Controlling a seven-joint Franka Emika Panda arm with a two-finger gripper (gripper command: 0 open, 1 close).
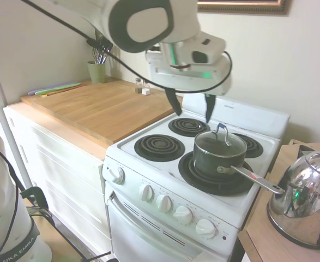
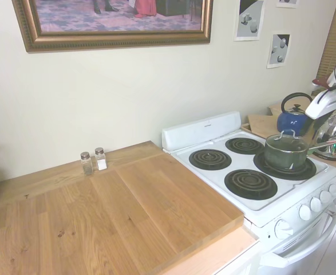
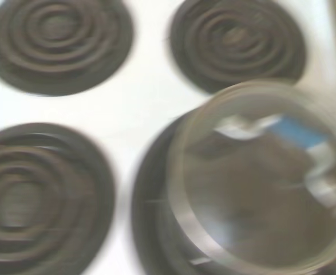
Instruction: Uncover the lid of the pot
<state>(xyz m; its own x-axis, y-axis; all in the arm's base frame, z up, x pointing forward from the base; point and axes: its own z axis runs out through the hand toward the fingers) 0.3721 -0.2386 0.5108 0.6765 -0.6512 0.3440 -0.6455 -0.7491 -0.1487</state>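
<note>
On the white stove's (image 1: 149, 166) near right burner sits the small dark pot (image 1: 217, 162), its round glass lid (image 1: 220, 143) on top (handle up). Above hangs the robot's claw (image 1: 192, 111), fingers spread wide, touching nothing.

Small kitchen, cream walls, soft daylight.
A white four-coil electric stove (image 2: 253, 177) stands against the wall; a pale wooden countertop (image 2: 116, 212) adjoins it, and a gilt-framed painting (image 2: 113, 23) hangs above that counter.
</note>
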